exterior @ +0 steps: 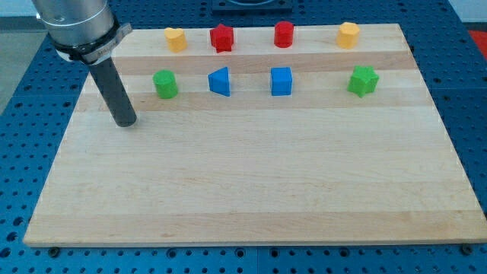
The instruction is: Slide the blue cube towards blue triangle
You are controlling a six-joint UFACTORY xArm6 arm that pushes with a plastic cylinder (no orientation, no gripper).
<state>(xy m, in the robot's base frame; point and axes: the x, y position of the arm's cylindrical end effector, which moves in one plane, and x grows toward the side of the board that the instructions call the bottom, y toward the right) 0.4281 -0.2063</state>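
At nine o'clock of the desk, my tip waits, no gripper fitted; blue cube sits untouched, apart from blue triangle.

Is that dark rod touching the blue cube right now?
No, my tip rests at the view's left, left of the green block, far from the blue cube.

This looks like a robotics lab or test bench. A pale wooden board lies as the work surface on a blue metal plate drilled with a regular grid of holes, the kind used for mounting equipment, visible along the left, right and bottom edges of the frame. At the upper left, a grey machined arm housing carries a straight dark rod down to the board.
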